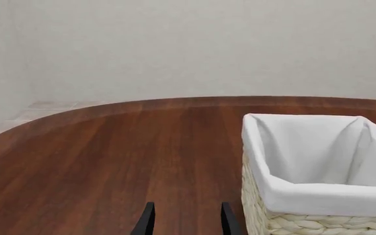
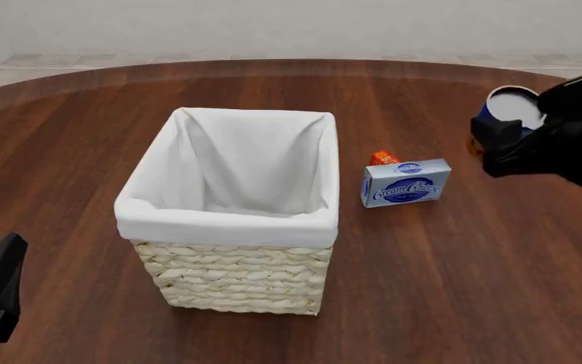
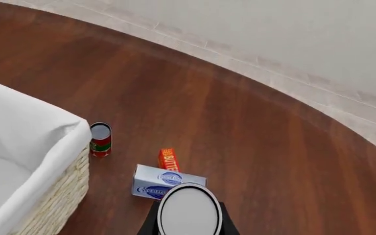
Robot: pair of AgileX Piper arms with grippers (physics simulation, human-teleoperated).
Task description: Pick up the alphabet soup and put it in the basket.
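Woven wicker basket [image 2: 233,279] with white cloth liner on smooth polished-wood table [image 2: 453,273].

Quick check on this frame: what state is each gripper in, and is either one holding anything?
Left gripper: open, fingers apart, holding nothing, low over the table.
Right gripper: shut on the alphabet soup, lifted above the table.

cream cheese box [image 2: 405,183]: "Cream Cheese" | orange-red box [image 3: 168,159]: "BUTTER", partly hidden

Cream cheese box [image 2: 405,183] lies right of basket [image 2: 233,284]
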